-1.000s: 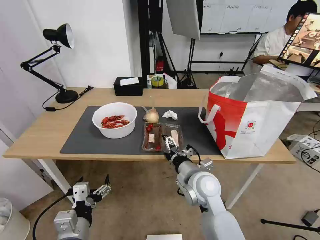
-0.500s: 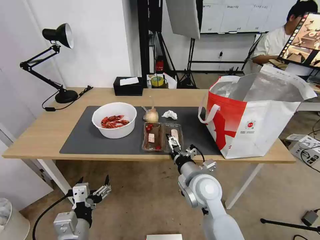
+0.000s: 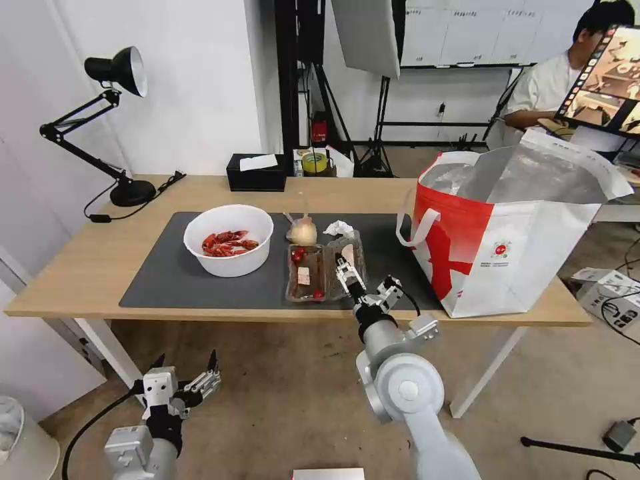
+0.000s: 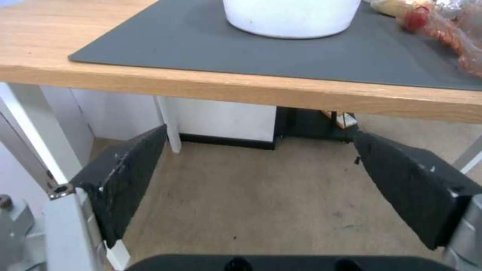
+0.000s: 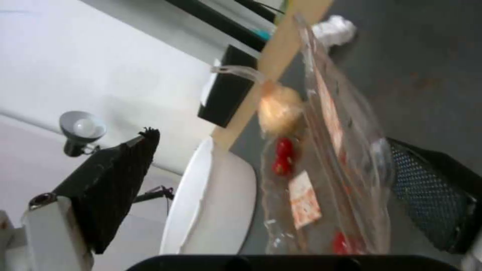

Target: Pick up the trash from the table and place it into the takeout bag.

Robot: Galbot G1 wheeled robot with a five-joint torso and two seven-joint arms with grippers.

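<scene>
A white bowl (image 3: 229, 239) of red crayfish shells sits on the dark mat (image 3: 167, 273) of the table (image 3: 80, 267). Right of it lie a knotted yellowish bag (image 3: 303, 232), a crumpled tissue (image 3: 339, 229) and the clear hinged tray (image 3: 307, 273). The tray's right half is tipped up off the mat. My right gripper (image 3: 347, 270) stands open at that raised half. In the right wrist view the tray (image 5: 321, 169) lies between the spread fingers, against the meshed pad (image 5: 427, 195). The takeout bag (image 3: 507, 253) stands open at the table's right end. My left gripper (image 3: 180, 387) hangs open below the table's front edge (image 4: 201, 88).
A black tissue box (image 3: 257, 172) and a yellow tape roll (image 3: 315, 162) sit at the table's back edge. A black desk lamp (image 3: 113, 120) stands at the back left. A person sits at a screen behind the bag.
My right gripper has risen and shifted a little at the tray. The tray's right half has risen from flat on the mat to tilted. The left arm has not moved.
</scene>
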